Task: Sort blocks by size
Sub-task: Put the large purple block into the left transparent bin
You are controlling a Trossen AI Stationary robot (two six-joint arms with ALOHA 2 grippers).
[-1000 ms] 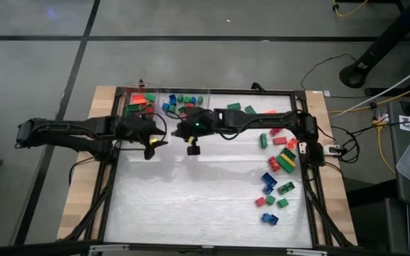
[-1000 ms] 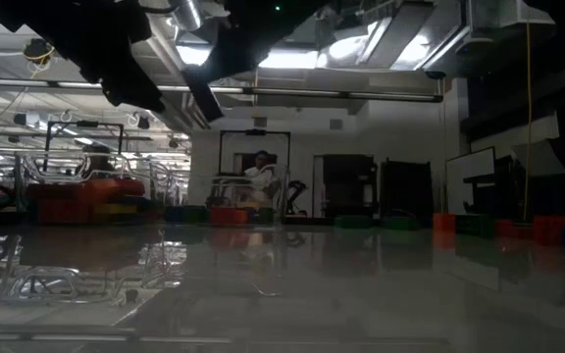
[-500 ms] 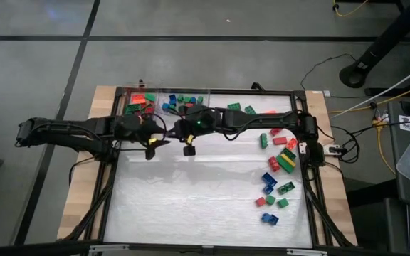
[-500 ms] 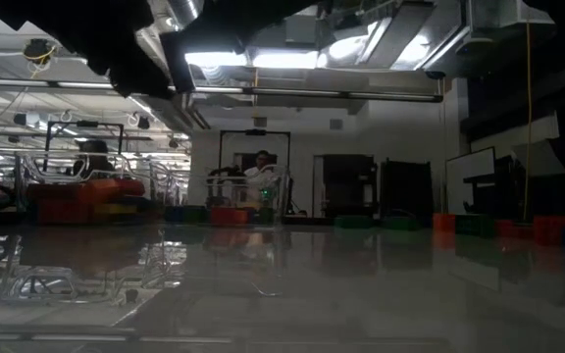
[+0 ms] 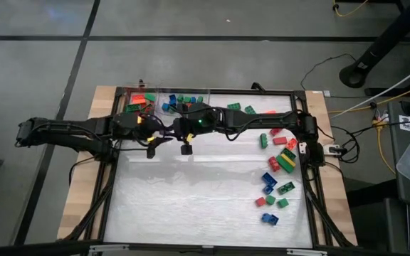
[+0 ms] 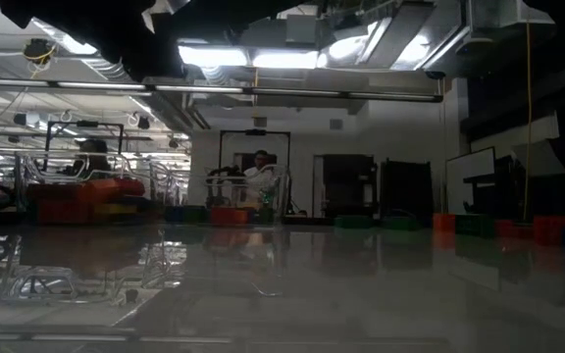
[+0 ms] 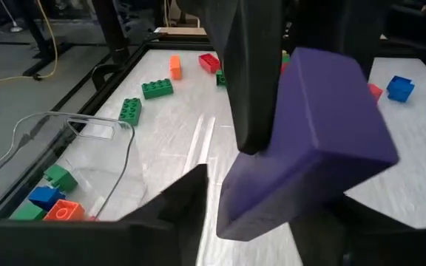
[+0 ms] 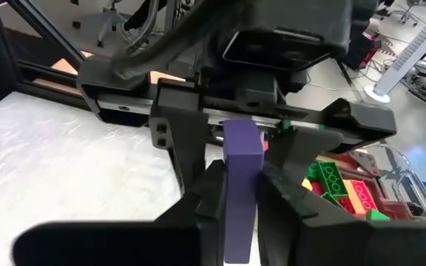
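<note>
while a fair share of the small studded plastic blocks already sits in the clear plastic bins [image 5: 168, 102] at the far edge of the white surface [image 5: 191, 199], the sorting looks only partly done: red, green and blue pieces fill those bins, yet a loose cluster of red, green, yellow and blue blocks [image 5: 276, 171] lies unsorted near the right side, well apart from the bins. both arms meet just in front of the bins, passing one purple rectangular block [image 8: 241, 185] between them. the right gripper [image 8: 235, 203] has its fingers pinching the purple block on its narrow sides, holding it on end. the left gripper [image 8: 272, 140] faces it, its fingers set on either side of the same block's other end; whether they touch it or stand slightly off cannot be told. in the left wrist view the purple block fills the foreground, with one bin's curved wall and a few green, blue and orange pieces beyond. judging from this, the handover is under way, this block has yet to reach a bin, and the right-side cluster is left to do.
</note>
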